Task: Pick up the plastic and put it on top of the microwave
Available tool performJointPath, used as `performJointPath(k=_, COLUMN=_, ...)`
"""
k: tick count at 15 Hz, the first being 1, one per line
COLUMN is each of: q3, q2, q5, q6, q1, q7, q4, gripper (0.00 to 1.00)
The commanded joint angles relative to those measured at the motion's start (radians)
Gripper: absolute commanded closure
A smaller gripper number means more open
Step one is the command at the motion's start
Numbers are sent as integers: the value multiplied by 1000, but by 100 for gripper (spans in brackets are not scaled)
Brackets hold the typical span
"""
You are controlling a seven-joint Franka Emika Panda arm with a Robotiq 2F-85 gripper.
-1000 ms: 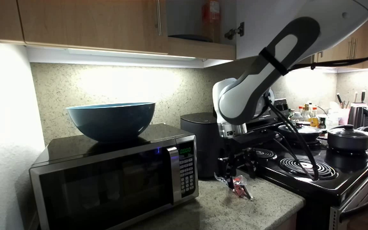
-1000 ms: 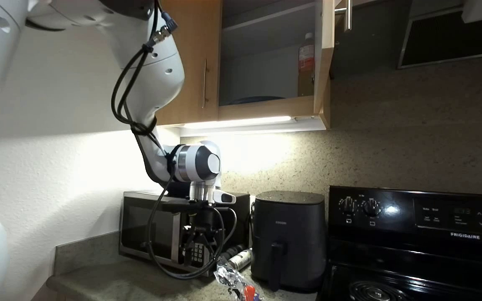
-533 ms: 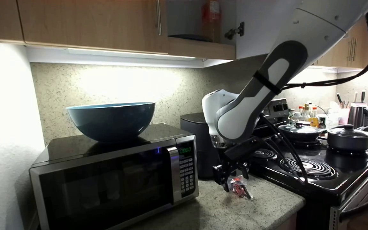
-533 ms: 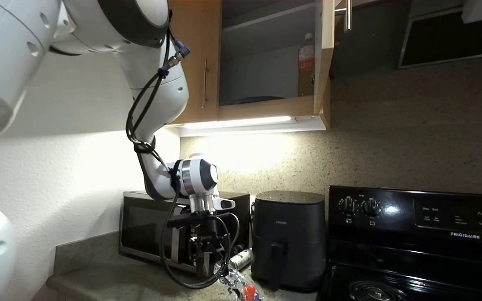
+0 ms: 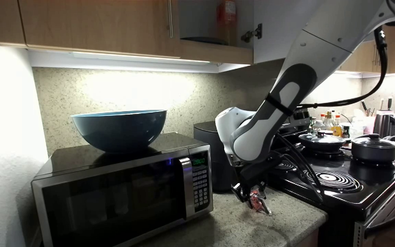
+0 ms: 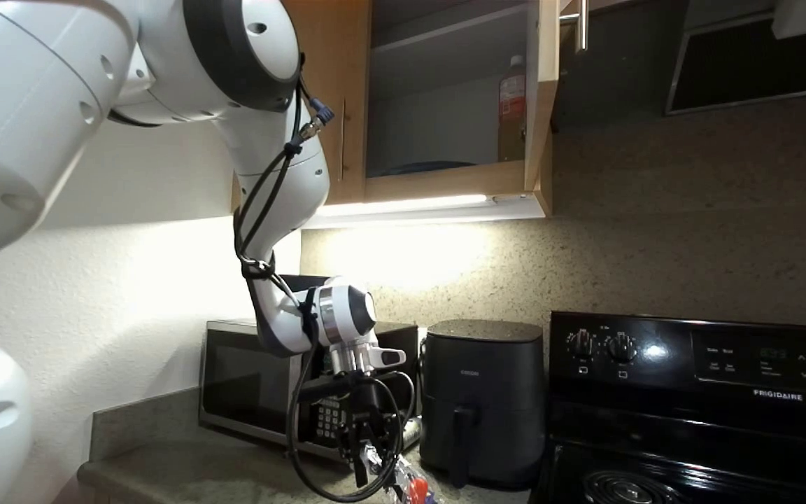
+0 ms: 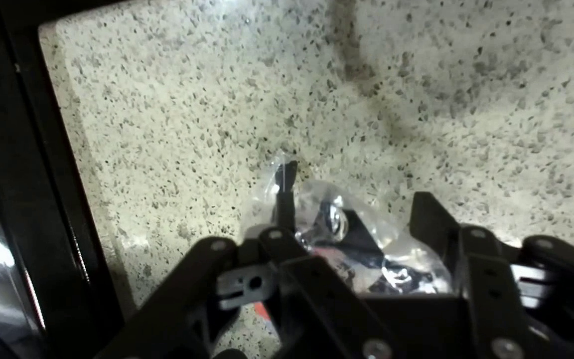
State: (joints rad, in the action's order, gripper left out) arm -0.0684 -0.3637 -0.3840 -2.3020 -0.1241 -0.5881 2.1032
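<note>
The plastic, a crumpled clear wrapper with red and dark parts, lies on the counter, in an exterior view [image 5: 258, 203], in another exterior view [image 6: 417, 488] and in the wrist view [image 7: 391, 239]. My gripper [image 7: 357, 213] is open, with its fingers apart and the wrapper's clear part between them. One finger [image 7: 285, 212] overlaps the wrapper's left side. A red bit shows below that finger. In an exterior view my gripper [image 5: 253, 198] is tilted, low at the wrapper. The silver-grey microwave [image 5: 115, 199] stands beside them, also seen in an exterior view [image 6: 245, 385].
A big blue bowl [image 5: 120, 132] stands on the microwave. A black air fryer [image 6: 483, 413] stands behind the wrapper. A can [image 6: 413, 428] lies by the air fryer. The black stove [image 5: 331, 185] with pots borders the counter [image 5: 286, 219]. A cabinet door above is open.
The arm has lowered. My gripper has tilted and moved down onto the wrapper, toward the counter's front. The wrapper stays in about the same place.
</note>
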Motion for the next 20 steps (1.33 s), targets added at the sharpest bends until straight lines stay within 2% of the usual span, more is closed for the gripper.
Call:
performJointPath(k=1, q3=-20, q2=-17, q5=-8, q6=-11, q1=-15, q7=-19, q4=-12, gripper=67)
performJointPath(k=5, q3=-24, q2=18, q5=-7, q6=-17, q1=-15, q7=-20, q4=6, gripper=93)
performJointPath(k=8, q3=-22, q2=81, q5=9, q6=-22, q1=-8, q7=-20, q4=33, gripper=99)
performJointPath(k=16, q3=-1, q2=326, q5=69, q6=-44, q1=26, q7=-37, q4=106, gripper=95)
performJointPath(k=20, q3=28, q2=440, q5=95, q6=-16, q1=39, q7=-48, q4=82, gripper=96)
